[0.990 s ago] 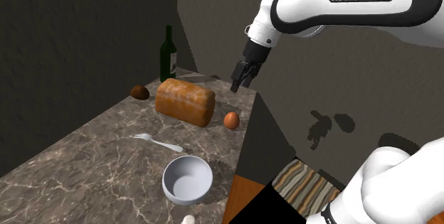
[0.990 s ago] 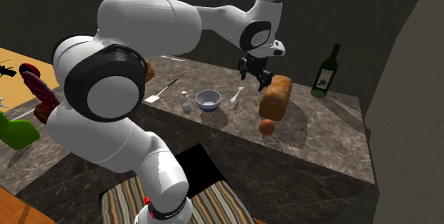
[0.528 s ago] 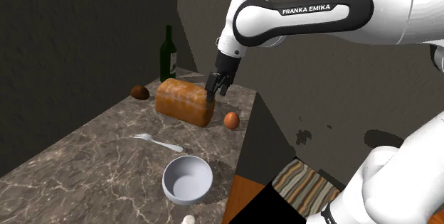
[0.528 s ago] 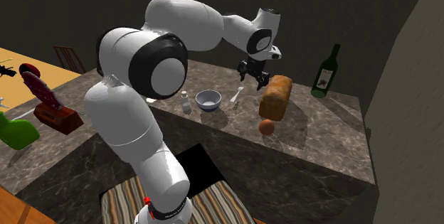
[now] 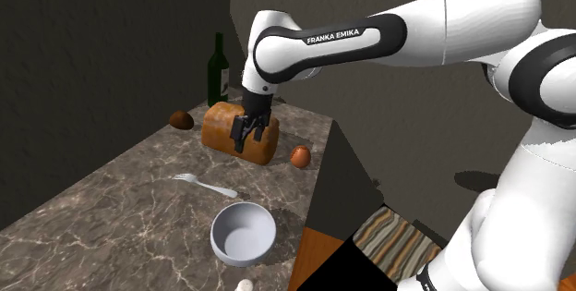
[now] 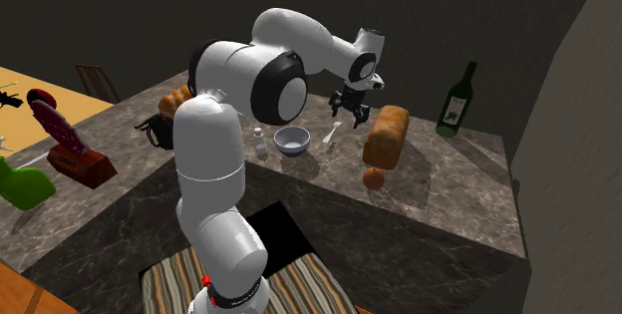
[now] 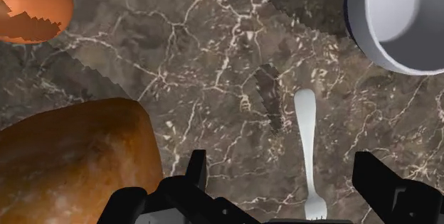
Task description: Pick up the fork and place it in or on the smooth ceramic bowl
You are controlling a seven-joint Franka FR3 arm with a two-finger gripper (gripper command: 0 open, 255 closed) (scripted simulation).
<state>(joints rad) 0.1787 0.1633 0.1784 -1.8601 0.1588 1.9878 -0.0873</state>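
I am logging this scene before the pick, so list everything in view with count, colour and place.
fork: 1, silver-grey, flat on the counter between loaf and bowl
bowl: 1, pale grey, on the counter beyond the fork's handle
bread loaf: 1, brown, behind the fork
egg: 1, orange-brown, beside the loaf near the counter's edge
bottle: 1, dark green, at the counter's far corner
round thing: 1, dark brown, near the bottle
shaker: 1, white, beside the bowl
counter: 1, dark, marbled
rug: 1, striped, on the floor
arm: 1, white, dark joints, over the counter
gripper: 1, black, open, above the fork, not touching it
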